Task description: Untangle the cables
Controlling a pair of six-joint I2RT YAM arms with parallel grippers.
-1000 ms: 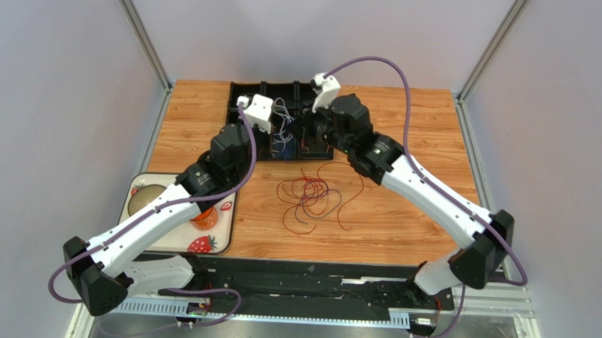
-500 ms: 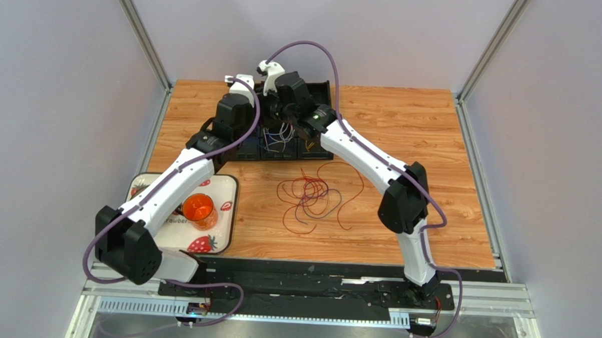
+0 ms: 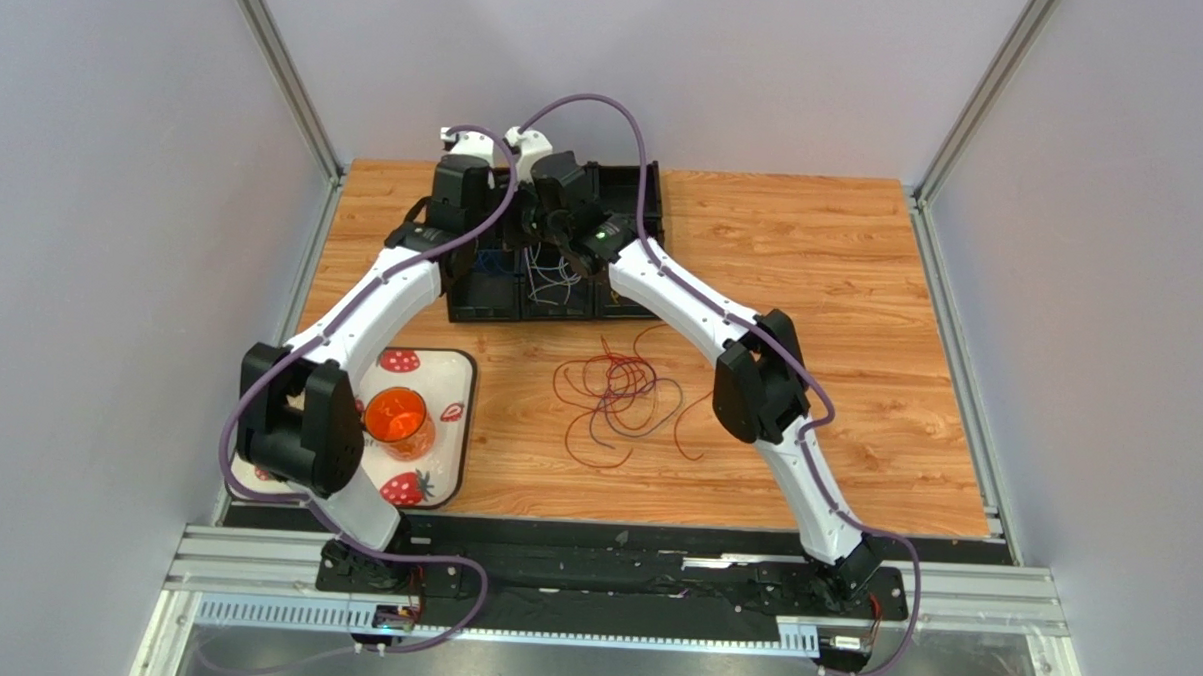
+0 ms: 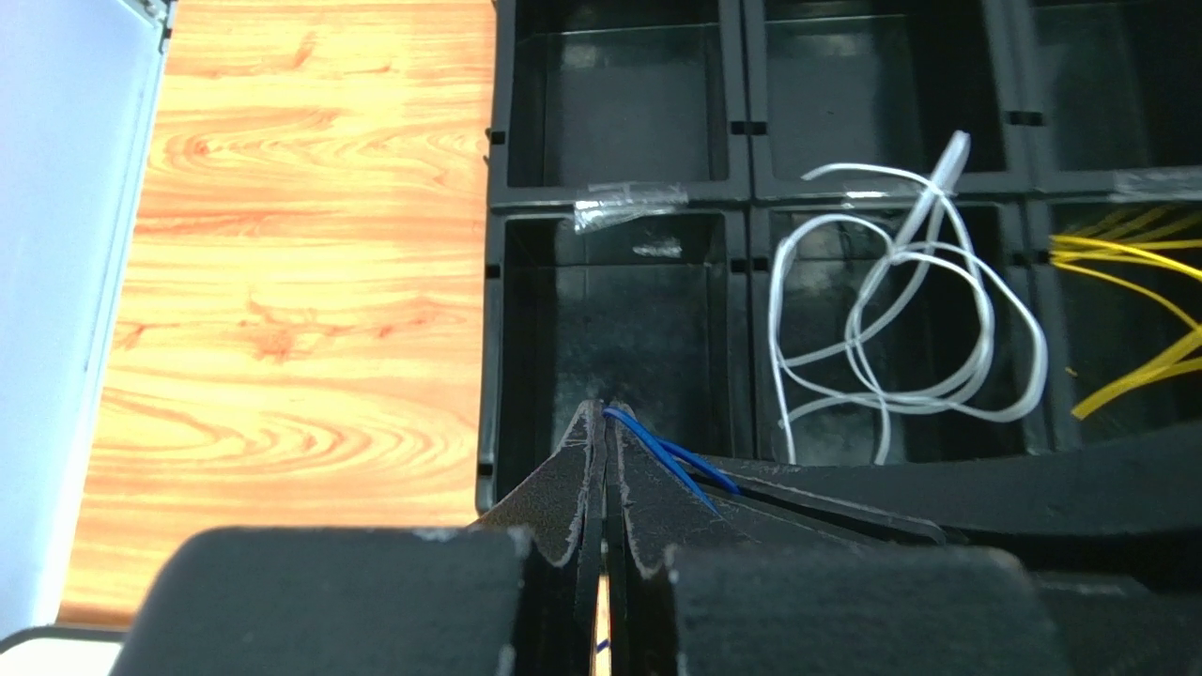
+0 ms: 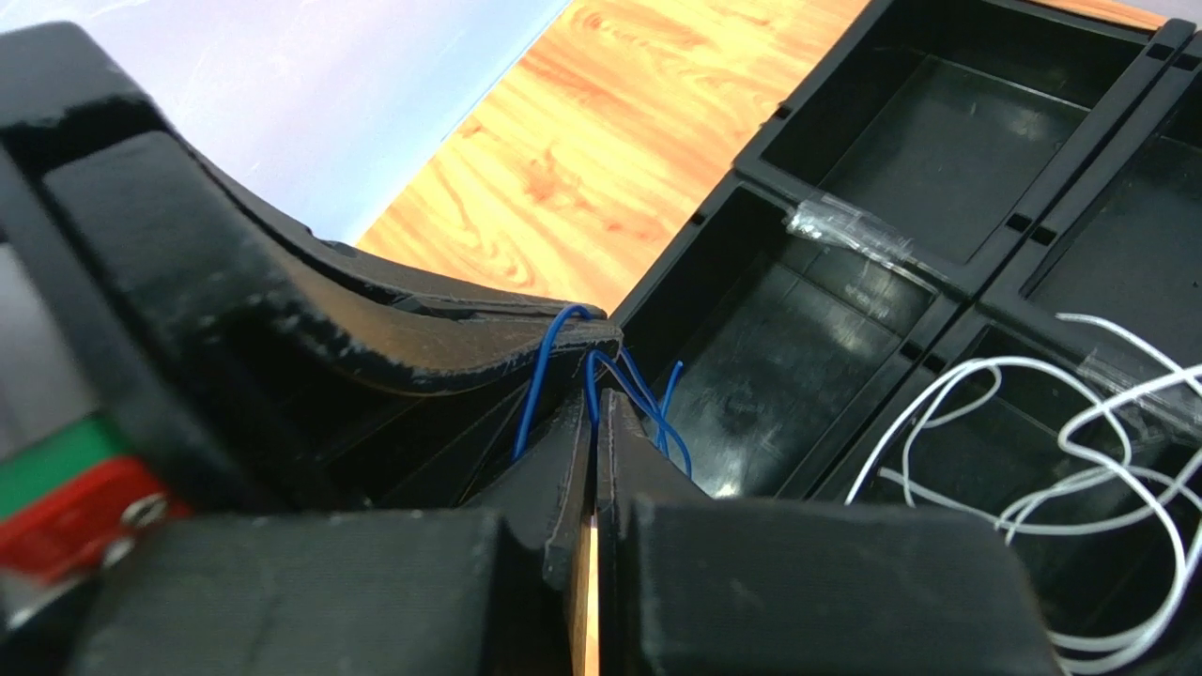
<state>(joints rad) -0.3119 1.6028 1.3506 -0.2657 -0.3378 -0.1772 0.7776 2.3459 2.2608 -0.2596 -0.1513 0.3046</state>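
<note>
Both grippers meet over the near-left compartment of the black divided tray [image 3: 628, 189] at the back of the table. My left gripper [image 4: 607, 411] is shut on a thin blue cable [image 4: 675, 462]; from above it shows at the tray's left end [image 3: 487, 256]. My right gripper [image 5: 594, 397] is shut on the same blue cable [image 5: 541, 373], tip to tip with the left one [image 3: 518, 253]. A white cable [image 4: 903, 324] lies looped in the compartment beside it, and yellow cables [image 4: 1129, 282] lie in the one further right. A tangle of red and brown cables [image 3: 621, 391] lies on the table.
An orange cup [image 3: 397, 418] stands on a strawberry-print tray [image 3: 440, 480] at the front left. Grey walls and metal posts enclose the wooden table [image 3: 865, 287]. The tray's far compartments [image 4: 621, 99] show only black floor.
Both arms have swung left along the black tray, from its middle to its left end, stretching further back. The grippers have come closer together. The red tangle has not moved.
</note>
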